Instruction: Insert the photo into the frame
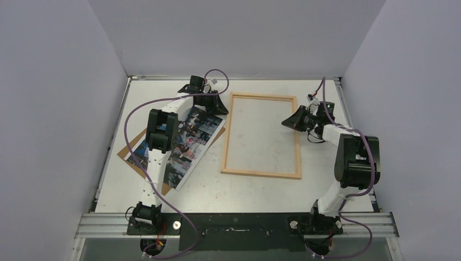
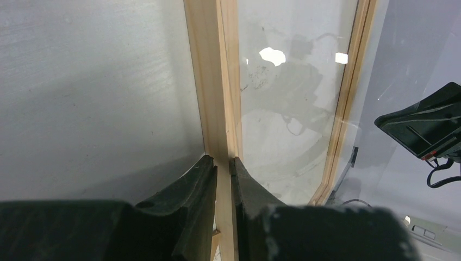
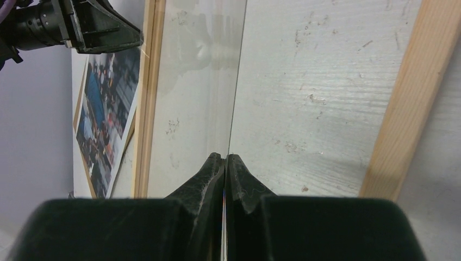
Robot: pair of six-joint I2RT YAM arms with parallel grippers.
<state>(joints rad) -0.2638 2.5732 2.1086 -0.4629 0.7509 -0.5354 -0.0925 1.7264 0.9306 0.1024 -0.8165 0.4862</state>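
Right now my left gripper (image 2: 223,160) is pinched narrow on the frame (image 2: 209,81). The left wooden bar runs up between my fingertips, and in the overhead view the grip sits near the frame's upper-left corner. My right gripper (image 3: 224,157) has its fingers pressed together on the thin edge of a clear pane (image 3: 190,81), which seems to sit inside the frame and throws back reflections of the lights.

The photo (image 1: 187,144) is not in yet. It lies at the left of the overhead view on a brown backing board (image 1: 126,151), partly under my left arm, with its upper-right corner just beside the frame's left bar.

I judge this to be the preparation step: steadying the frame and dealing with the pane, with the print untouched. Next, one of my grippers would have to let go, pick up the print by an edge without creasing it, and line it up square with the opening.

I can read no brand, label or writing anywhere, and any lettering within the street scene is too small to make out.
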